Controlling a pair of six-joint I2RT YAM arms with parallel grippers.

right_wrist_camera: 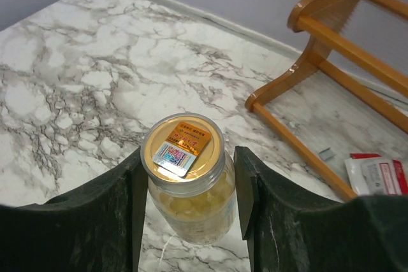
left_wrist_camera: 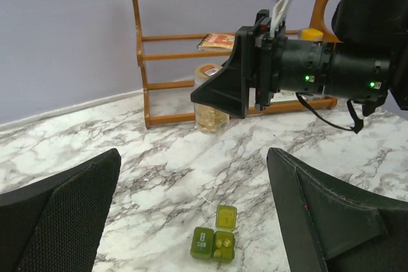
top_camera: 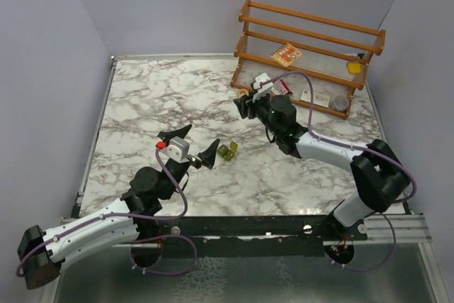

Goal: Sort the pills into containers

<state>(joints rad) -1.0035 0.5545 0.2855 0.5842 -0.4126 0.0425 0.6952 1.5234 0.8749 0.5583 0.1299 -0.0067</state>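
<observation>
Top view: left gripper (top_camera: 204,134) jaws fully spread, empty. Pill box (top_camera: 227,151) on the marble table (top_camera: 156,90), at its 4 o'clock, just beside.
Left wrist: one lid raised; pills (left_wrist_camera: 223,244) in the open compartment.
Right wrist: right gripper (right_wrist_camera: 189,152) half-closed, fingers against the clear bottle (right_wrist_camera: 188,202).

My left arm (top_camera: 92,232) reaches in low from the near left corner with its forearm angled toward the middle. The left gripper (top_camera: 203,135) has its jaws spread as wide as they go. My right arm (top_camera: 333,150) stretches forward and to the left from its base, bent at the elbow. The right gripper (top_camera: 246,106) is half closed, its fingers pressed against either side of a clear bottle (right_wrist_camera: 185,176).
</observation>
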